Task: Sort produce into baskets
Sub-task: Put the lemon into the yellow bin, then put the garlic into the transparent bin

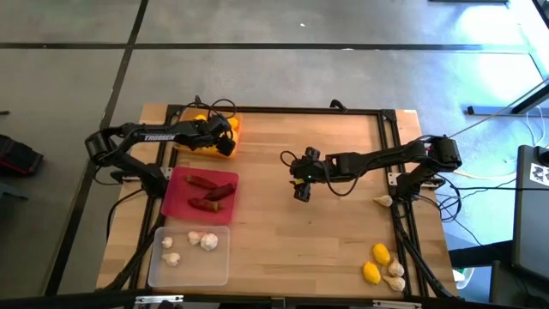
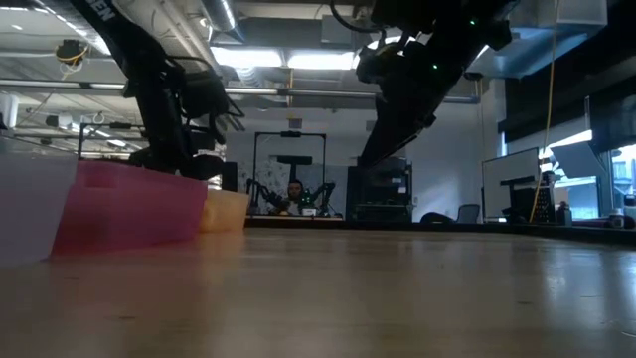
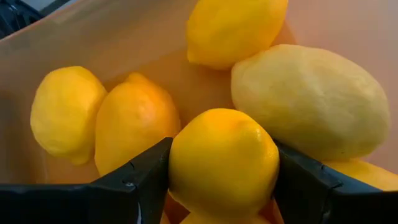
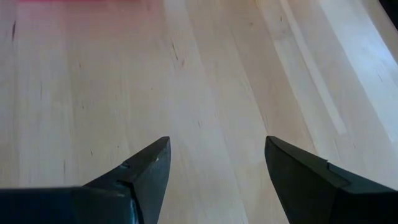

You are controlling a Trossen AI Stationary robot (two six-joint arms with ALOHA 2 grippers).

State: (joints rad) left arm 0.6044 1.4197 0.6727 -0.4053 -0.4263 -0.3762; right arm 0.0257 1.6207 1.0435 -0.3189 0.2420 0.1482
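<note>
The left gripper (image 3: 221, 186) sits inside the orange basket (image 1: 233, 127) with a lemon (image 3: 222, 160) between its fingers (image 3: 140, 180); both fingers touch the fruit's sides, so it looks gripped, with the jaws held wide by the fruit's girth. Several other lemons (image 3: 134, 127) crowd against it in the basket. The right gripper (image 4: 217, 168) hovers over bare table (image 4: 205, 81) near the middle, jaws apart and empty.

In the high view the red basket (image 1: 176, 202) holds chillies (image 1: 206, 182) and the clear basket (image 1: 159, 266) holds garlic (image 1: 208, 241). Still unsorted at the table's right edge are one garlic bulb (image 1: 383, 201) alone, and further along two lemons (image 1: 380, 252) lying against two more bulbs (image 1: 395, 269).

The sort appears mostly done, with the left arm at the point of release. The risk there is that the lemon rests on the pile below, so opening the jaws may send it rolling off its neighbours; the basket wall should catch it, though a lemon near the rim could tip out. Pulling away at a slant could also drag the light basket. For the right arm, the touching lemons and garlic are the hazard: closing on one may nudge another toward the table's edge, which is close.
</note>
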